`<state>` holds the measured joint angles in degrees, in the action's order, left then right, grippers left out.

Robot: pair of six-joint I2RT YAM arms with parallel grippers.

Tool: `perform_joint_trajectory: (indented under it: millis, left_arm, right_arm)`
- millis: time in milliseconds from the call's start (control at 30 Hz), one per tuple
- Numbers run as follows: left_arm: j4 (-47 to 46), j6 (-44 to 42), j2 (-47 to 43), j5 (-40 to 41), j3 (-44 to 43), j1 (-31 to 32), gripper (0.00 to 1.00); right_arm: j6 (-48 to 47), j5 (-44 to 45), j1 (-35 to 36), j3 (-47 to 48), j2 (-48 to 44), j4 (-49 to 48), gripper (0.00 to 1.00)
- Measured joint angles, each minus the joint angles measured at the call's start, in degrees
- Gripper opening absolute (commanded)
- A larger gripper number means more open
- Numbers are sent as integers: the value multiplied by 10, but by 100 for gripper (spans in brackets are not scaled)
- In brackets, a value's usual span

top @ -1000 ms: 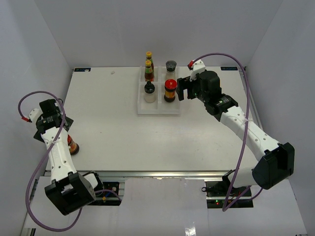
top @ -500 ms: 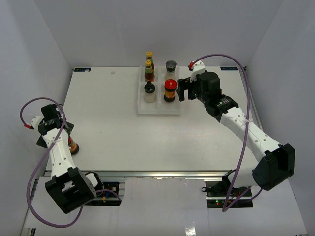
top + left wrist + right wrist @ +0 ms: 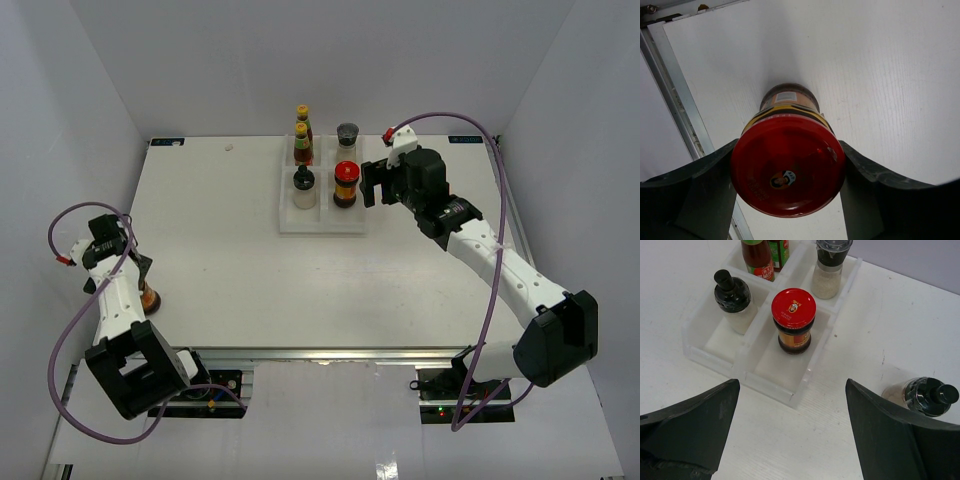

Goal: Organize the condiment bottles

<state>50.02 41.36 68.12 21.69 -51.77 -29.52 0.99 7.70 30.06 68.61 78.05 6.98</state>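
**Left arm (image 3: pixel 113 300) has swung its wrist down toward the near-left corner since a second ago; right arm (image 3: pixel 500 265) has barely budged**

The left gripper (image 3: pixel 787 145) is spread wide and straddles the lid of the red-lidded amber glass jar (image 3: pixel 787 167). That jar stands alone at the near-left edge of the white table (image 3: pixel 220 250), well apart from the white divided plastic tray (image 3: pixel 322 226). The fingers sit right at the lid's sides, and I can't tell if they're squeezing yet. The right gripper (image 3: pixel 792 382) is wide and empty, hanging just right of the tray. A black-capped clear shaker (image 3: pixel 920 394) stands loose near it, probably its next pick. Already sorted in the tray:
- two slim red sauce bottles with yellow caps (image 3: pixel 302 135), back-left
- grey-lidded pale shaker (image 3: pixel 347 135), back-right
- other black-capped shaker (image 3: pixel 304 185), front-left
- second red-lidded jar (image 3: pixel 345 183), front-right

Looks like like-with-like, so each stray likely joins its twin.
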Motion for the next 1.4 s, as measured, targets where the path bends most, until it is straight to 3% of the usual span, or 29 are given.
perform_joint_trajectory:
  millis: [67, 200, 233, 533, 1000, 1400]
  left_arm:
    - [-9, -6, 1, 1, 2, 0, 54]
    - [-21, -17, 0, 1, 5, 0, 6]
    - [-23, -21, 0, 1, 5, 0, 1]
    - [-37, -65, -2, -25, 6, 28, 0]
    - [-16, -63, 3, -69, -42, 318, 0]
    - [56, -68, 134, -21, -268, 571, 0]
  right_arm:
    - [0, 1, 0, -2, 1, 1, 93]
    - [0, 1, -1, -3, 1, -1, 93]
    - [0, 1, -1, -3, 1, -1, 93]
    - [-1, 1, -1, -3, 1, 0, 93]
    - [-16, 12, -1, -3, 1, 0, 93]
    - [-16, 26, -1, -3, 1, 0, 93]
